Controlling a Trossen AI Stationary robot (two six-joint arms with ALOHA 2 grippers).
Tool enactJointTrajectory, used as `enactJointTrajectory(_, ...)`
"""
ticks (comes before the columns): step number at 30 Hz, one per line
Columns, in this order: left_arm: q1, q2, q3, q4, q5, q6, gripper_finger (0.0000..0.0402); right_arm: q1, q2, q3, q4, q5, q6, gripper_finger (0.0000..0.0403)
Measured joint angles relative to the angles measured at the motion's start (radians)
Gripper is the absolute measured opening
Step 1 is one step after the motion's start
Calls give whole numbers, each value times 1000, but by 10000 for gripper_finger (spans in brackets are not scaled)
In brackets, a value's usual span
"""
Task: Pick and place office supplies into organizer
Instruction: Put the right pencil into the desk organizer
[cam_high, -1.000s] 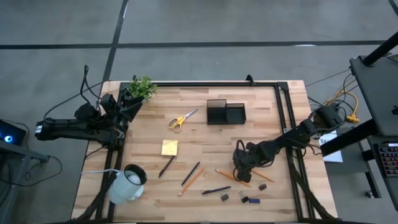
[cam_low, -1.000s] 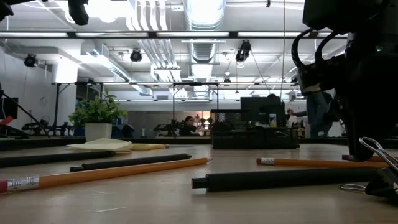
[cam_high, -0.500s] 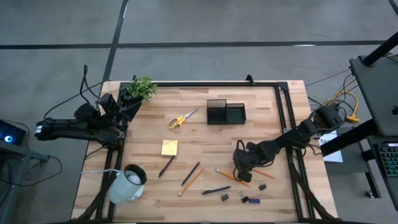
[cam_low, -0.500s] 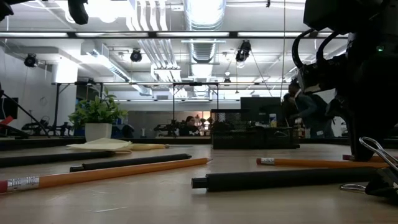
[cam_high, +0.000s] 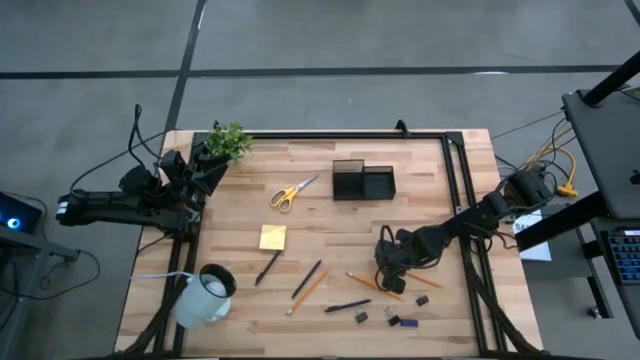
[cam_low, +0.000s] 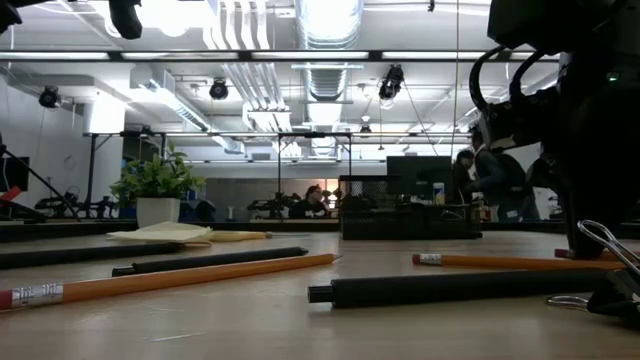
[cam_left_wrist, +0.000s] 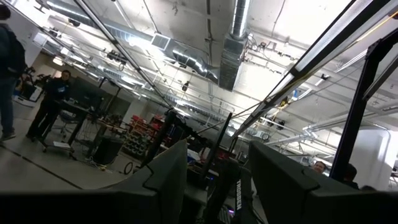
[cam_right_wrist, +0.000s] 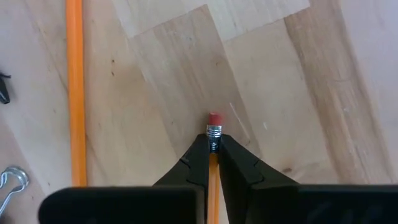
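Note:
My right gripper (cam_high: 388, 275) (cam_right_wrist: 213, 143) stands over the near right part of the table, pointing down, shut on an orange pencil (cam_right_wrist: 213, 177). A second orange pencil (cam_right_wrist: 74, 93) lies beside it. The black organizer (cam_high: 363, 181) stands toward the far edge. Around lie the yellow-handled scissors (cam_high: 293, 192), the yellow sticky-note pad (cam_high: 272, 237), dark pens (cam_high: 268, 266) (cam_high: 348, 306) and another pencil (cam_high: 308, 291). My left gripper (cam_high: 205, 170) waits at the far left corner, tilted up and open, with nothing between its fingers. My right gripper pinches the orange pencil between its two fingertips just behind the metal ferrule (cam_right_wrist: 214, 132). The red eraser end (cam_right_wrist: 214, 118) pokes out past the fingers. The fingers come from above, pointing steeply down. The pencil lies flat on the wooden table.
A white mug (cam_high: 207, 295) lies near the left front corner and a green plant (cam_high: 228, 140) stands at the far left. Binder clips (cam_high: 421, 299) (cam_high: 362, 317) and small dark bits (cam_high: 400, 321) lie close to my right gripper. A black frame (cam_high: 455, 200) runs along the right edge.

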Motion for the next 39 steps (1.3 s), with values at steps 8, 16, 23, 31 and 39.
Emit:
enactJointTrajectory(8, 0, 0, 0, 0, 0, 0, 157, 0, -15, 1, -19, -52, 3, 10)
enactJointTrajectory(16, 0, 0, 0, 0, 0, 0, 157, 1, -48, -3, -85, -51, 6, 11)
enactJointTrajectory(23, 0, 0, 0, 0, 0, 0, 157, 0, -56, 16, -79, -51, 8, 11)
enactJointTrajectory(31, 0, 0, 0, 0, 0, 0, 157, 0, -57, 51, -76, -47, 3, 12)
enactJointTrajectory(39, 0, 0, 0, -1, 0, 0, 157, 0, -63, 101, -138, -47, 36, 12)
